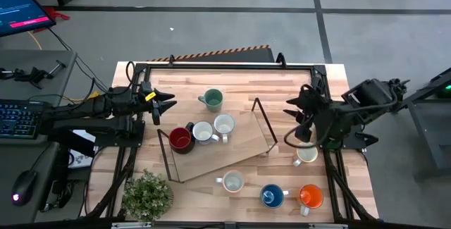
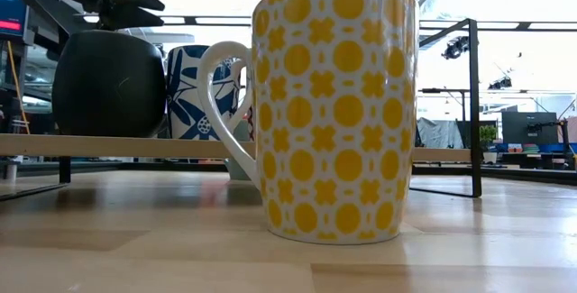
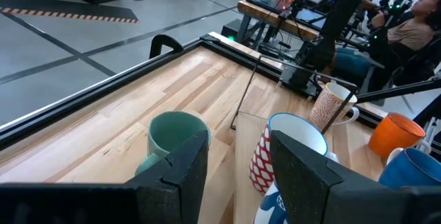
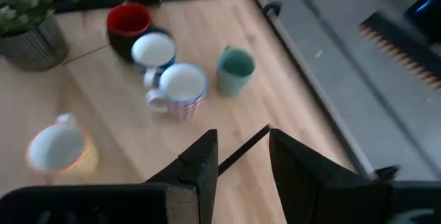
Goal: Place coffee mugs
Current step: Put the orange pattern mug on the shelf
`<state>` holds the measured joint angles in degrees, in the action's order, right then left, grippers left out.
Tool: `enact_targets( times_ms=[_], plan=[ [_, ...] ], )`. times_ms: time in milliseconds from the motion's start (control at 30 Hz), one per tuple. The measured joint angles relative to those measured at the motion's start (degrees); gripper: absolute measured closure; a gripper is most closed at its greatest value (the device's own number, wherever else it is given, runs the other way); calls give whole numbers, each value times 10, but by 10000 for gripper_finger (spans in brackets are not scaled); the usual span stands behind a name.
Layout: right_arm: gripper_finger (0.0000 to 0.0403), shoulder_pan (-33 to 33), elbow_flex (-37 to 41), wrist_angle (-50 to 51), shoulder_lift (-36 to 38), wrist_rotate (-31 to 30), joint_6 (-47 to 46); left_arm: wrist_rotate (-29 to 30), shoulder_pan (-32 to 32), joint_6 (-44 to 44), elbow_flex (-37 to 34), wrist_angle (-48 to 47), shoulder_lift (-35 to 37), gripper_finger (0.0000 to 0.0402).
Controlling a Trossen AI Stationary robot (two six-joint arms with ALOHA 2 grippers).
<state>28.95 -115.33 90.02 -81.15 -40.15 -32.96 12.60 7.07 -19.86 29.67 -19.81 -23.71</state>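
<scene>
Red mug sits on the rack (seemingly touching its white neighbour).

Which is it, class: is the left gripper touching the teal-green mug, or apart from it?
Apart. The high view shows bare table between the left gripper and the teal-green mug.

yellow-patterned mug hides part of table | blue-patterned mug half hidden | black mug partly covered
</scene>
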Motion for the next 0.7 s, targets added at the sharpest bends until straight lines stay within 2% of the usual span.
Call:
enact_targets(
  times_ms=[167,267,367,467,567,700],
  plan=[
    [292,27,1,0,8,-30,4,0,0,2,0,0,0,254],
    [292,26,42,-2,36,-60,2,0,0,17,0,0,0,254],
    [292,16,136,-2,88,-84,-58,2,0,24,0,0,0,254],
    [292,14,262,-31,161,-78,-136,2,0,20,0,1,0,254],
    [292,14,387,-142,239,-65,-148,2,0,13,0,5,0,254],
    [292,9,533,-324,342,-34,-104,2,0,-11,0,5,0,254]
  ],
)
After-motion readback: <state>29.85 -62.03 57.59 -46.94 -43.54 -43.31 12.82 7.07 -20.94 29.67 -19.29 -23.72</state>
